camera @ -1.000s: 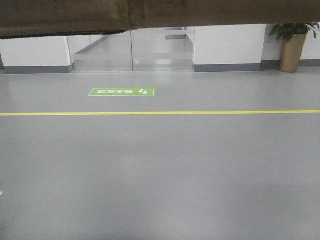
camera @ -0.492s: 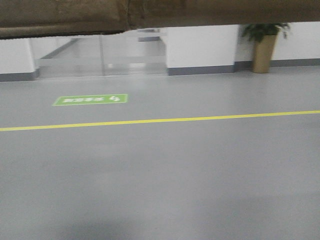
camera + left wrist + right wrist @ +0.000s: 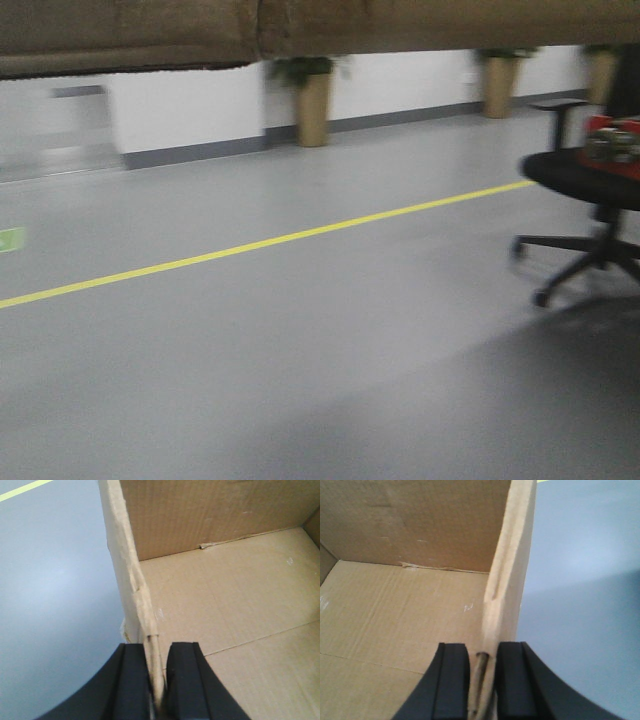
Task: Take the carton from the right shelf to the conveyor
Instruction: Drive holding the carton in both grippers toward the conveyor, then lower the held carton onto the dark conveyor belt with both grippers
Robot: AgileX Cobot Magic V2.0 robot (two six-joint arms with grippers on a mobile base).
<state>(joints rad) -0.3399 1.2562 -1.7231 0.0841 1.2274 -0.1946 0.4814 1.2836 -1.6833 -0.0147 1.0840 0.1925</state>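
left gripper (image 3: 158,680) was clamped on one side wall of the carton (image 3: 225,605) | right gripper (image 3: 483,680) was clamped on the opposite wall | carton was held above grey floor (image 3: 300,380)

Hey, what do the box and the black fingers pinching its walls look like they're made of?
The carton: plain brown corrugated cardboard, matte, with faint ribbing and a rough cut edge. The left fingers and right fingers: smooth matte black, probably rubber or plastic; the look leaves it open.
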